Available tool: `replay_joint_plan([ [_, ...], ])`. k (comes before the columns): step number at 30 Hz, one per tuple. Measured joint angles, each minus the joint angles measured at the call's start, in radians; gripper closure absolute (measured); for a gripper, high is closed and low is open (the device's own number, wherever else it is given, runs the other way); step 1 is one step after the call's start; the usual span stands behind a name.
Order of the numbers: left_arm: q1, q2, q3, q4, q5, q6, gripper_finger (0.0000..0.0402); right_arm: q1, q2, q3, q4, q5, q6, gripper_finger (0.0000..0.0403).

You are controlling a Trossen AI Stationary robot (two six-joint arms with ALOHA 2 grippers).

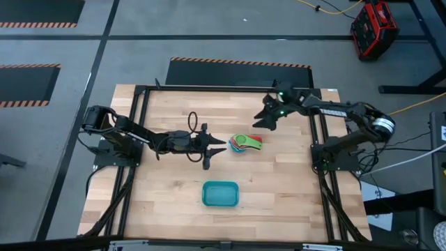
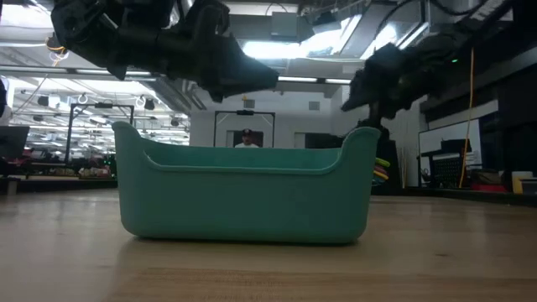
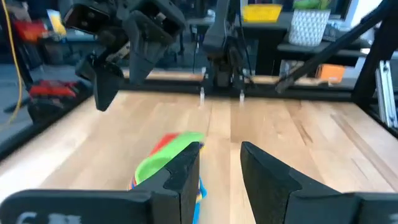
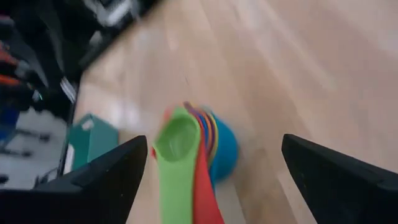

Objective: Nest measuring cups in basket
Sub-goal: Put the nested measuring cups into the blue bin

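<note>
- Small teal-green rectangular plastic basket [image 1: 221, 194] with rounded corners and low walls: sits on the pale wooden surface [image 1: 167, 202] toward its near edge, roughly midway between the two arms. In the high view its interior shows only its own teal floor; no cup lies in it.
- In the low view the basket [image 2: 243, 195] stands upright and flat on the surface [image 2: 268, 268].
- Stack of small plastic scoop-shaped measuring cups [image 1: 246, 143]: rests on the surface near its centre, well apart from the basket and beyond it. Green, red, orange and blue parts are visible from above.
- In the right wrist view the measuring cups [image 4: 196, 152] appear nested together, the green cup uppermost, its flat handle lying beside a red one, with a blue bowl beneath. The number of cups in the stack cannot be told.
- Left gripper [image 1: 217, 148]: raised, just beside the stack on its left side. Its fingers are parted with nothing between them; in the left wrist view the gap [image 3: 219, 177] is clear and the green cup sits alongside one finger.
- Right gripper [image 1: 266, 118]: raised beyond the stack toward the far right of the surface, fingers spread wide, holding nothing.
</note>
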Motion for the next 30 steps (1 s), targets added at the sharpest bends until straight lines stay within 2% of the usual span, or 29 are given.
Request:
replay_joint_plan([
  [4, 0.000, 0.000, 0.000, -0.031, 0.000, -0.031, 0.0289, 0.003, 0.128, 0.069, -0.095, -0.073, -0.072, 0.0026],
  [8, 0.000, 0.000, 0.000, -0.036, 0.000, -0.033, 0.0289, -0.002, 0.236, 0.112, -0.101, -0.200, -0.102, 0.0026],
  [14, 0.000, 0.000, 0.000, -0.037, 0.000, -0.033, 0.0289, -0.022, 0.349, 0.161, -0.110, -0.336, -0.127, 0.0026],
  [21, 0.000, 0.000, 0.000, -0.037, 0.000, -0.033, 0.0289, -0.026, 0.411, 0.172, -0.205, -0.354, -0.198, 0.0026],
  [26, 0.000, 0.000, 0.000, -0.037, 0.000, -0.033, 0.0289, -0.026, 0.418, 0.172, -0.286, -0.292, -0.249, 0.0026],
  [30, 0.000, 0.000, 0.000, -0.037, 0.000, -0.033, 0.0289, -0.017, 0.418, 0.172, -0.298, -0.300, -0.256, 0.0026],
])
